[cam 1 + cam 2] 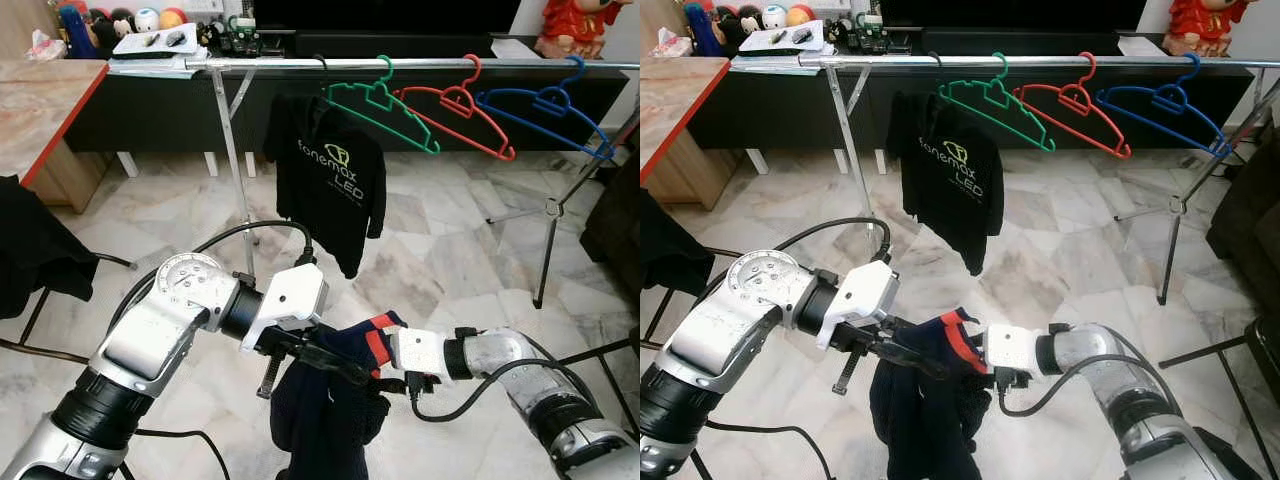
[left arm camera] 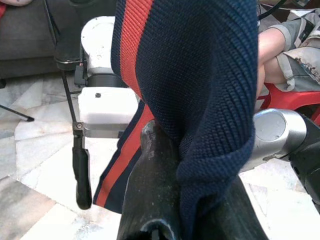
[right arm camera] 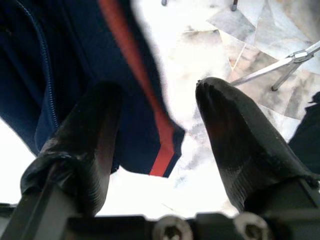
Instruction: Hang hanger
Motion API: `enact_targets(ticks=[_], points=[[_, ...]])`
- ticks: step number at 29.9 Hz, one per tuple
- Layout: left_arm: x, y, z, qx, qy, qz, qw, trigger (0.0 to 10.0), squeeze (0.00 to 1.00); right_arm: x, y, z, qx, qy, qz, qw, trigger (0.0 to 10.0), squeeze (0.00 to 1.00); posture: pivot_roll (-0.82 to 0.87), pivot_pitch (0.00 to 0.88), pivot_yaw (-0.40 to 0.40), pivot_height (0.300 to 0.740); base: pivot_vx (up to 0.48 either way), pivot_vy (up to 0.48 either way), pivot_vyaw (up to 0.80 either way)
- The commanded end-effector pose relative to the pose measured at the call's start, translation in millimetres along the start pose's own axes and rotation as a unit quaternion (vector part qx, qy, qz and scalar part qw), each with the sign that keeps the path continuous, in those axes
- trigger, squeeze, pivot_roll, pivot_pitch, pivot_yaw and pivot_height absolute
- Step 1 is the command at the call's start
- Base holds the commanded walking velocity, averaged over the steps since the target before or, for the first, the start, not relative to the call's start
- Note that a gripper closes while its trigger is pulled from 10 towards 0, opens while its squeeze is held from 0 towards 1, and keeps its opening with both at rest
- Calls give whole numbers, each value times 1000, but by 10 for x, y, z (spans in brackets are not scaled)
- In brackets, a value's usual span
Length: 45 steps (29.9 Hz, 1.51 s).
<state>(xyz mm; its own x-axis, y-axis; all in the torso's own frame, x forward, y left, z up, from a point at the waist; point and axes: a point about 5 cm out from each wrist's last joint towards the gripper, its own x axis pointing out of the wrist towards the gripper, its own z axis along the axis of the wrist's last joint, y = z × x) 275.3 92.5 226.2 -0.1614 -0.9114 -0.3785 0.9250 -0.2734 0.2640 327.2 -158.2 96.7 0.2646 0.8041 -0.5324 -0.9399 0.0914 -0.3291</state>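
Observation:
A navy knitted garment [image 1: 325, 415] with a red stripe hangs low in front of me, between my two arms. My left gripper [image 1: 345, 370] is shut on its upper edge; in the left wrist view the cloth [image 2: 210, 75] drapes over one black finger [image 2: 155, 190]. My right gripper [image 3: 160, 95] reaches in from the right at the same height, open, with the red-striped edge [image 3: 160, 150] lying between its fingers. Ahead, a silver rail [image 1: 420, 64] carries a black printed top [image 1: 330, 175] and a green hanger [image 1: 385, 110], red hanger [image 1: 465, 115] and blue hanger [image 1: 550, 115], all bare.
The rack's metal legs [image 1: 232, 150] [image 1: 548, 240] stand on the marble floor. A dark cloth [image 1: 35, 250] lies over a chair frame at my left, beside a red-edged table [image 1: 40, 110]. A low dark cabinet [image 1: 150, 115] runs behind the rail. A person's leg [image 2: 272, 50] is nearby.

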Motion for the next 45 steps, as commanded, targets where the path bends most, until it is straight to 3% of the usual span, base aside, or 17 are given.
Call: enact_targets(ticks=[1, 8, 19, 29, 30, 31, 33, 34, 35, 36, 37, 38, 45], points=[[18, -6, 128, 26, -5, -13, 1000, 10000, 0, -9, 58, -57, 28, -10, 8, 1000, 10000, 0, 61, 164, 27, 740, 0, 0, 0], [16, -7, 141, 26, -9, -12, 1000, 10000, 0, 2, 81, -17, 69, -60, 27, 995, 10000, 0, 69, 166, 29, 740, 0, 0, 0], [12, 9, 144, 25, -8, -8, 1000, 10000, 0, -4, 221, -120, 93, -33, 90, 991, 10000, 0, 71, 167, 34, 740, 0, 0, 0], [24, 20, 154, 28, -9, -4, 1000, 10000, 0, 64, 153, -107, 78, -24, 19, 996, 10000, 0, 74, 167, 34, 740, 0, 0, 0], [23, 21, 154, 28, -9, -3, 1000, 10000, 0, 71, 150, -102, 82, -28, 16, 996, 8784, 0, 75, 165, 34, 740, 0, 0, 0], [23, 22, 152, 28, -9, -2, 1000, 10000, 0, 83, 151, -94, 90, -36, 15, 995, 4627, 0, 77, 165, 34, 740, 0, 0, 0], [21, 20, 153, 28, -9, -2, 1000, 10000, 0, 108, 170, -83, 104, -51, 22, 993, 1333, 0, 78, 164, 33, 740, 0, 0, 0], [20, 20, 153, 28, -9, -2, 1000, 10000, 0, 114, 179, -85, 107, -52, 25, 993, 2235, 0, 78, 164, 33, 740, 0, 0, 0], [20, 20, 154, 28, -9, -1, 1000, 10000, 0, 119, 192, -91, 109, -51, 31, 992, 4196, 0, 78, 164, 33, 740, 0, 0, 0], [20, 22, 154, 28, -10, -1, 1000, 10000, 0, 127, 226, -111, 112, -45, 44, 992, 8824, 0, 80, 164, 32, 740, 0, 0, 0], [20, 23, 155, 28, -10, 0, 1000, 10000, 0, 131, 254, -129, 114, -40, 54, 991, 8824, 0, 80, 164, 32, 740, 0, 0, 0], [21, 23, 156, 28, -10, 0, 1000, 10000, 0, 133, 275, -145, 117, -35, 60, 991, 10000, 0, 80, 165, 32, 740, 0, 0, 0], [20, 25, 168, 29, -14, 1, 999, 10000, 0, 153, 350, -206, 132, -21, 74, 988, 10000, 0, 82, 166, 32, 740, 0, 0, 0]])
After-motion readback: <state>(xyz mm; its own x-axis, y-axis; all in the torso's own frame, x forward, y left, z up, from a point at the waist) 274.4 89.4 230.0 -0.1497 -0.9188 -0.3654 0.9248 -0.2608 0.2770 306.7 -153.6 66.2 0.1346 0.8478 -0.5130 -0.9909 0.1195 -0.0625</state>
